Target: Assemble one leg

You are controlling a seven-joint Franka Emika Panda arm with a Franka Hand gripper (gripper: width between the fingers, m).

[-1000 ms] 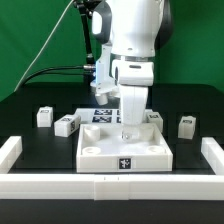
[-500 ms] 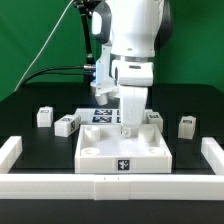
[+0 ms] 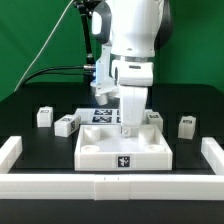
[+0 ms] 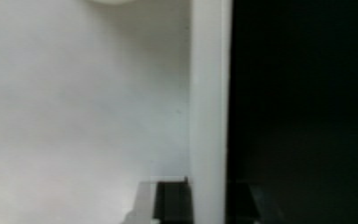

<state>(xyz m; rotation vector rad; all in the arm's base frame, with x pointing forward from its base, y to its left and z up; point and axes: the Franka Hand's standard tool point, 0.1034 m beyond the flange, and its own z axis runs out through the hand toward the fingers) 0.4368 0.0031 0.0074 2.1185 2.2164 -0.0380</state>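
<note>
Several loose legs (image 3: 186, 125) near tabletop (image 3: 100, 152); jaws' tips at the tabletop, closed on something.

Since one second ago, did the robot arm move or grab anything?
Yes, the gripper closed. The gripper is down over the tabletop just as before, and the leg on the exterior view's right lies where it was.
</note>
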